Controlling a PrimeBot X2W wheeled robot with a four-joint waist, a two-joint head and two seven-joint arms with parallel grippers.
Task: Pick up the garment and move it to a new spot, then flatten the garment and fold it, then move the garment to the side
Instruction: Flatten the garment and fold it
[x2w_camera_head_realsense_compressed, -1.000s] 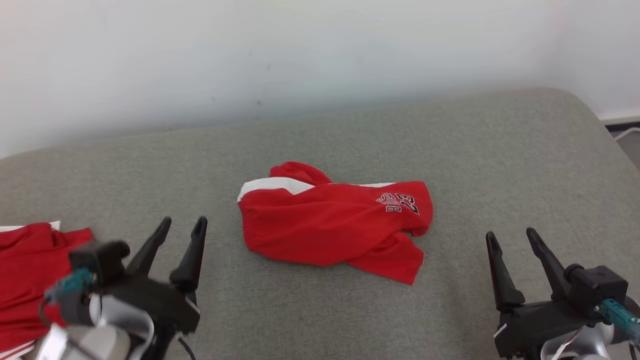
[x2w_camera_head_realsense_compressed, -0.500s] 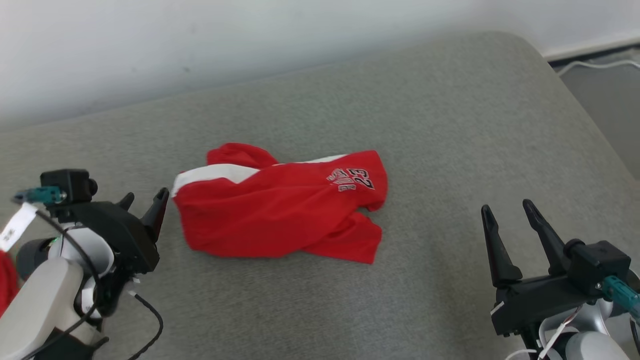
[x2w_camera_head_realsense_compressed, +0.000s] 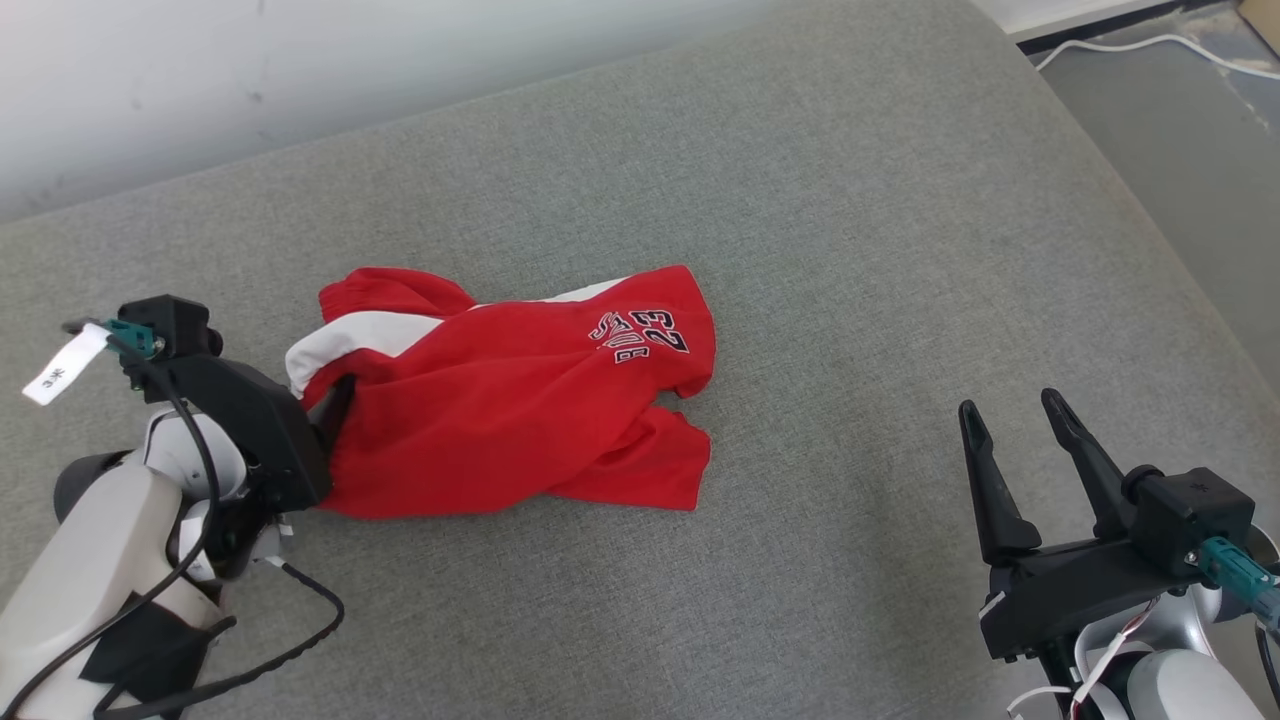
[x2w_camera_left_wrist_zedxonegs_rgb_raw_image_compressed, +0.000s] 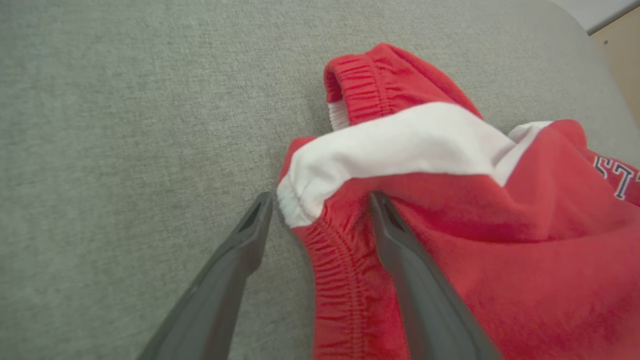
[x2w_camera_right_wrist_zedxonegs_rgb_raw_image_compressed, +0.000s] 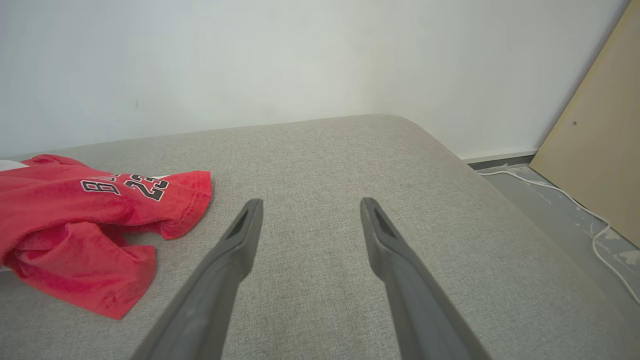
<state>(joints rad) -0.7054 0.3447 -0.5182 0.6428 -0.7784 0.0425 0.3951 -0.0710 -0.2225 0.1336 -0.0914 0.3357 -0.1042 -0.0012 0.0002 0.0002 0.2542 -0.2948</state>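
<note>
While the red garment (x2w_camera_head_realsense_compressed: 500, 420) printed "23" lies crumpled, left hand (x2w_camera_left_wrist_zedxonegs_rgb_raw_image_compressed: 320, 199) spread astride its waistband (x2w_camera_left_wrist_zedxonegs_rgb_raw_image_compressed: 336, 265), right hand (x2w_camera_head_realsense_compressed: 1010, 404) spread, empty

The garment (x2w_camera_head_realsense_compressed: 500, 430) is soft cloth, the cushion (x2w_camera_head_realsense_compressed: 850, 250) matt, coarse-woven fabric.

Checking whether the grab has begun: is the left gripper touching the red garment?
Touching. In the left wrist view, one finger of the open left gripper presses into the red garment, whose waistband edge sits between the fingers.
</note>
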